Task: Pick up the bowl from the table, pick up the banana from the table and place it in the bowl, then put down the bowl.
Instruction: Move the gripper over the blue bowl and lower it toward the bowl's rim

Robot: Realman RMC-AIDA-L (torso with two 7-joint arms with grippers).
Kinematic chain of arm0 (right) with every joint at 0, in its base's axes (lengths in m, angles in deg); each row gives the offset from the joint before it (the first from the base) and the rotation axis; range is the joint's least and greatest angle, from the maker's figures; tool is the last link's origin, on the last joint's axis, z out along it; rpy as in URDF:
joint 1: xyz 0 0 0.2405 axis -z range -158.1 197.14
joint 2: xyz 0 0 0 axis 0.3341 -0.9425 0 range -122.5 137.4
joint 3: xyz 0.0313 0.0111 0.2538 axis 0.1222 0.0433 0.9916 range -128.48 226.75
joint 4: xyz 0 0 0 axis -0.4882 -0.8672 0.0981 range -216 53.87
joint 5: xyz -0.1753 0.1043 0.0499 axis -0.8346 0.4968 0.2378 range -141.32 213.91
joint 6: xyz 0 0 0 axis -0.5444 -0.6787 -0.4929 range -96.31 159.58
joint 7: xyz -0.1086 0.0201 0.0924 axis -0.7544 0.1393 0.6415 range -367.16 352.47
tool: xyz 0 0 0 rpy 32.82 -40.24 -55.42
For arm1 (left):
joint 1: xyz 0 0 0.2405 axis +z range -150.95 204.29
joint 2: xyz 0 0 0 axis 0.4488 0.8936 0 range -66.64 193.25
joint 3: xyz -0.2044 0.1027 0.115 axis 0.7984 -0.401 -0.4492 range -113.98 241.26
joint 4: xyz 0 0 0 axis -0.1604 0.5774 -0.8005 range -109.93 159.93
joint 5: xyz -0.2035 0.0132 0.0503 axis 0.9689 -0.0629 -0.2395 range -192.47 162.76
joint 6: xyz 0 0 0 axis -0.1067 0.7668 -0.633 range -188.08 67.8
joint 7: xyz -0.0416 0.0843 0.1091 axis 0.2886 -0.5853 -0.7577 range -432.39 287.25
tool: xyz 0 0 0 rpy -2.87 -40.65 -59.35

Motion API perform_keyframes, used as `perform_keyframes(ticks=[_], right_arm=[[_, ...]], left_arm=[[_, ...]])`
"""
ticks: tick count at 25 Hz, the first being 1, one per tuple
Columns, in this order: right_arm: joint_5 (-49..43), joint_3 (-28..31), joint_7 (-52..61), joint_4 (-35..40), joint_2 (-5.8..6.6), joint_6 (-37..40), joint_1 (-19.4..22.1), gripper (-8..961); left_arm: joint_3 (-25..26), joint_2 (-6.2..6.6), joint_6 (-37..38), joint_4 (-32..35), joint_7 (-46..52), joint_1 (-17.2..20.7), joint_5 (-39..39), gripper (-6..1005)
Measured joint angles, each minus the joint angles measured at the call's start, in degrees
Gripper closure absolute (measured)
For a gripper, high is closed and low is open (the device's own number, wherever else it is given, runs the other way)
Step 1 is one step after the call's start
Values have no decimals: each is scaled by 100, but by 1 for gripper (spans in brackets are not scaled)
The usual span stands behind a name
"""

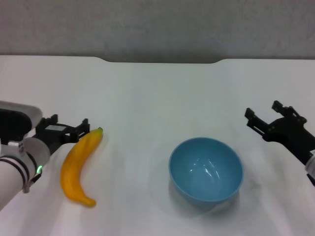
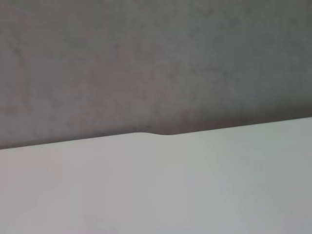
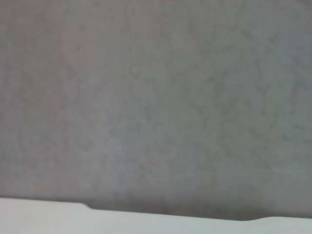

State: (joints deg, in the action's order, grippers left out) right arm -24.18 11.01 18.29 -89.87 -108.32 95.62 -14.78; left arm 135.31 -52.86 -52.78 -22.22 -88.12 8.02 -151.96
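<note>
Just beside the left end effector (image 1: 74,129), fingers spread and empty, the banana's (image 1: 78,164) stem end points away from it, its length running back toward the robot; the bowl (image 1: 205,168) sits upright on the desk (image 1: 157,93), nearer the right end effector (image 1: 256,120), likewise spread and empty.

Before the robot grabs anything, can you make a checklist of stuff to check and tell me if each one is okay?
1. Bowl sits upright on the table with nothing in it: ok.
2. Banana lies flat on the table, apart from the bowl: ok.
3. Left claw is right by the banana's stem end, holding nothing: ok. Whether it touches the banana: cannot tell.
4. Right claw is off to the side of the bowl, not touching it, holding nothing: ok.
5. Path from right claw to bowl has nothing in the way: ok.
6. Wrist views show only table edge and wall, so they cannot help aim: not ok.
</note>
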Motion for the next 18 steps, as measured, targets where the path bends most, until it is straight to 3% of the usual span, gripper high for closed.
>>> perform_keyframes(ticks=[7, 18], right_arm=[[-801, -34, 765, -46, 45, -583, -330, 73], [-3921, -203, 4563, 1750, 29, -1056, -385, 74]], left_arm=[[76, -7, 192, 77, -7, 85, 1, 107], [136, -11, 258, 101, 21, 110, 1, 107]])
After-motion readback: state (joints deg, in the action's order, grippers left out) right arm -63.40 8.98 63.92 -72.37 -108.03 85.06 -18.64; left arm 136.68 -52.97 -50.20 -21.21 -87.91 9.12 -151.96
